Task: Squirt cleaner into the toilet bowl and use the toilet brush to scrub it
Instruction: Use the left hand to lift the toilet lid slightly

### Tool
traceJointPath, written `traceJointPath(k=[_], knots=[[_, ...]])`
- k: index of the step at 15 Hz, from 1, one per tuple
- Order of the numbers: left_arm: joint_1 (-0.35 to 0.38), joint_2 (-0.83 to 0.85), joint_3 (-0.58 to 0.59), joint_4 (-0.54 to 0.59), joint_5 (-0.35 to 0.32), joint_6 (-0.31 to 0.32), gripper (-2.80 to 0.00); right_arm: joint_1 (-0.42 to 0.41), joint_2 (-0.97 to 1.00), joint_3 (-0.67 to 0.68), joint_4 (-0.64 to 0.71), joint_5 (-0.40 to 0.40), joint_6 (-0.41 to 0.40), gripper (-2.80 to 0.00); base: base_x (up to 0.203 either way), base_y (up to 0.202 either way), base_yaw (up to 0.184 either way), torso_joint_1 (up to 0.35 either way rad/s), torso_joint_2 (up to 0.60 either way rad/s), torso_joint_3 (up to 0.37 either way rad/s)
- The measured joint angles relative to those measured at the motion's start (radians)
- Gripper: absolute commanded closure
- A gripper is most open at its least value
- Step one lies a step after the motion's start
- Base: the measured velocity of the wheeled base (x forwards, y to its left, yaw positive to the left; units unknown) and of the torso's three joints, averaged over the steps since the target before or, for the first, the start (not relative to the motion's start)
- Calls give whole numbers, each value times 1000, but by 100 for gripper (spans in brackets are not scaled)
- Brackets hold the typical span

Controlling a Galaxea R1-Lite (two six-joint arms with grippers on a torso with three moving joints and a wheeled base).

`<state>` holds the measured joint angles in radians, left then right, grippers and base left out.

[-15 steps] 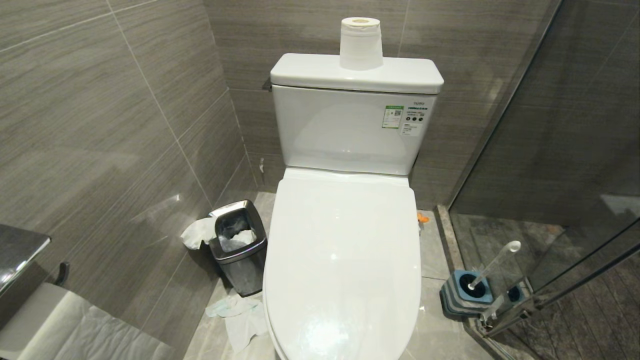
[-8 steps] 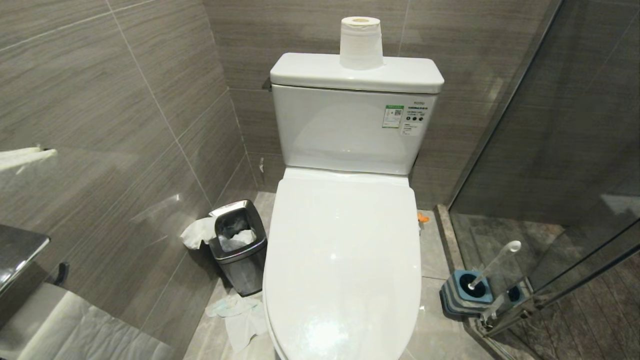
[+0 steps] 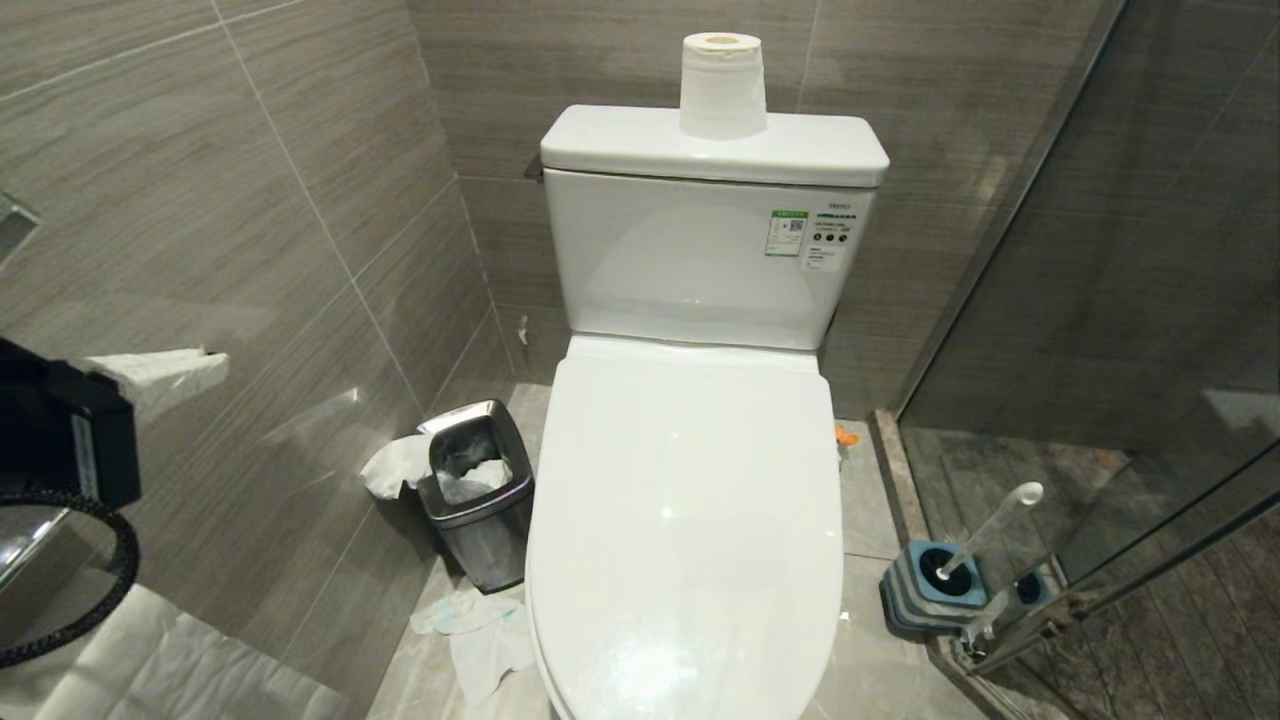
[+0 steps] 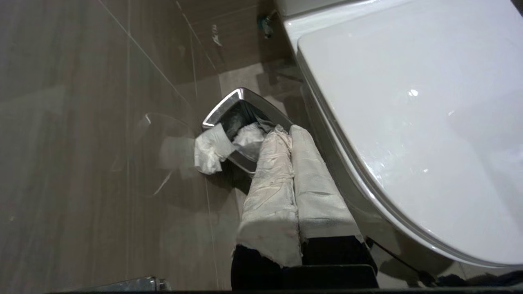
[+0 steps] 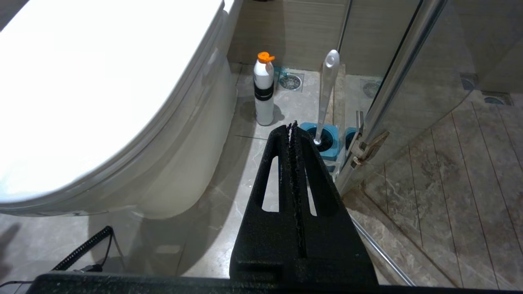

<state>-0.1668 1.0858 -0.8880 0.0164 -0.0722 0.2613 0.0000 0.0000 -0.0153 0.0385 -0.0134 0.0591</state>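
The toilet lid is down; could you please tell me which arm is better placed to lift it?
Probably left. The left gripper, shut, is up by the left wall; the right gripper, shut, hangs low by the toilet brush.

left tool [image 3: 200, 368] lowered into head view, nearer toilet bowl [image 3: 685, 520]

Head view high, facing down on toilet bowl [image 3: 685, 520]; both wrist views low, flanking it.

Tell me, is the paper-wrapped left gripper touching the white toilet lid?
Apart. The head view shows the left gripper by the left wall, grey tile between it and the toilet lid.
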Motion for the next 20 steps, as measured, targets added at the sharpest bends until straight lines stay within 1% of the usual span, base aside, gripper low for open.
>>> traceJointPath(k=[2, 4, 9, 13, 15, 16, 20], knots=[[-3, 33, -31, 0, -29, -11, 0, 0, 0, 0, 0, 0, 0, 0, 0, 0, 0, 0, 0, 0], [-27, 62, -53, 3, -32, -6, 0, 0, 0, 0, 0, 0, 0, 0, 0, 0, 0, 0, 0, 0], [-97, 143, -60, 15, 8, 5, 0, 0, 0, 0, 0, 0, 0, 0, 0, 0, 0, 0, 0, 0], [-98, 234, -57, 76, 26, 7, 0, 0, 0, 0, 0, 0, 0, 0, 0, 0, 0, 0, 0, 0], [-119, 270, -55, 135, 51, 5, 0, 0, 0, 0, 0, 0, 0, 0, 0, 0, 0, 0, 0, 0], [-129, 286, -52, 152, 53, 2, 0, 0, 0, 0, 0, 0, 0, 0, 0, 0, 0, 0, 0, 0], [-137, 347, -41, 176, 54, -12, 0, 0, 0, 0, 0, 0, 0, 0, 0, 0, 0, 0, 0, 0]])
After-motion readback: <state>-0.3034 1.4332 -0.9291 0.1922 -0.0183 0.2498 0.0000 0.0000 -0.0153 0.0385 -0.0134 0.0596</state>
